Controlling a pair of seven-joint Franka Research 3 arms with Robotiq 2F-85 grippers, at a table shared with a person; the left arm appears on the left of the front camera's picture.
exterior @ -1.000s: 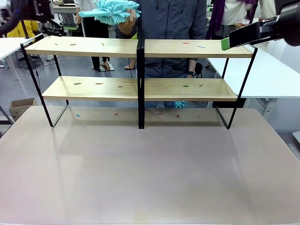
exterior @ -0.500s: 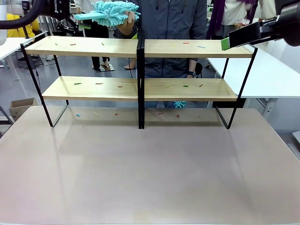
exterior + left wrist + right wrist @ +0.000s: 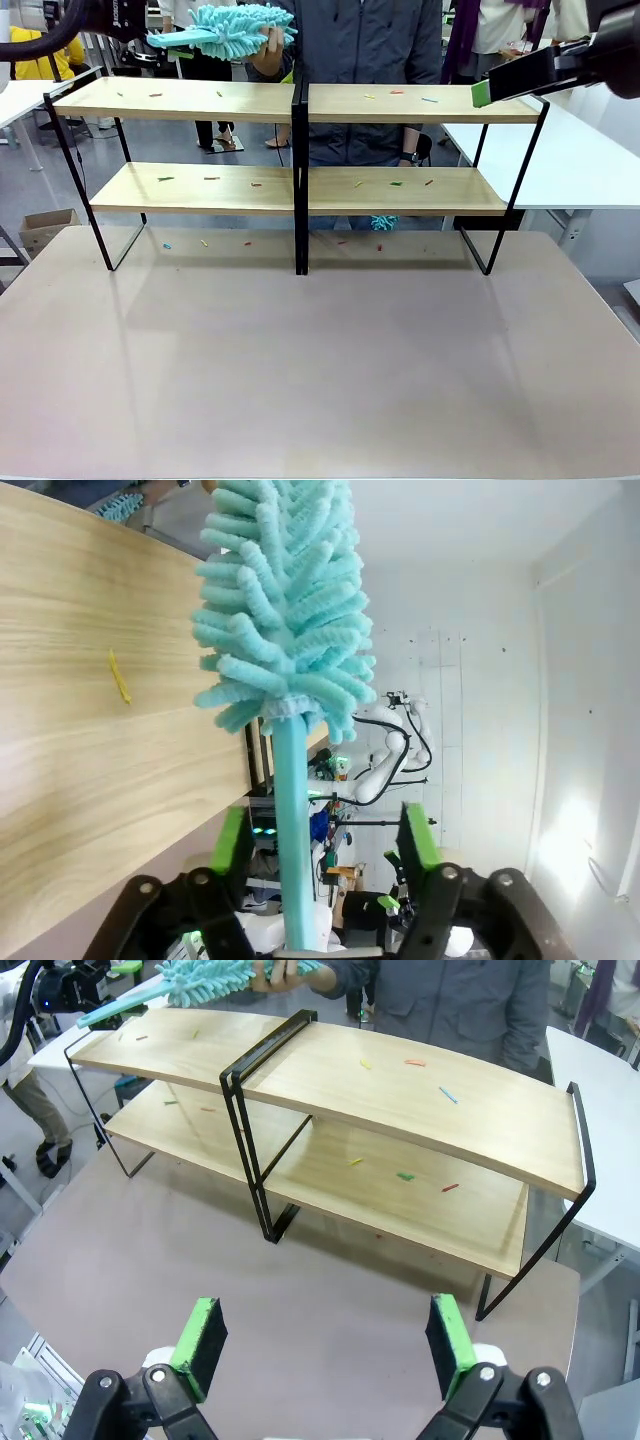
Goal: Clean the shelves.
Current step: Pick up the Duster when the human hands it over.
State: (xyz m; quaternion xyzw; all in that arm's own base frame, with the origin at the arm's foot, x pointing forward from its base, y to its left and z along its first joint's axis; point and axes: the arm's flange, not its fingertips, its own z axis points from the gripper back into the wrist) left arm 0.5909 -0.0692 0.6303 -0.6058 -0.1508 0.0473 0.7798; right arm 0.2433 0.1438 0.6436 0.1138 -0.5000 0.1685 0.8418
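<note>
My left end effector is spread round the duster handle, not pinching yet. If person's hand lets go b4 I close, duster drops onto shelves.

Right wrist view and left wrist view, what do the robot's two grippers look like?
They look alike. The right gripper has two black jointed fingers tipped with flat bright green pads, and pale round pivot pins at the knuckles. The left gripper has the same black linkage and green pads.
</note>
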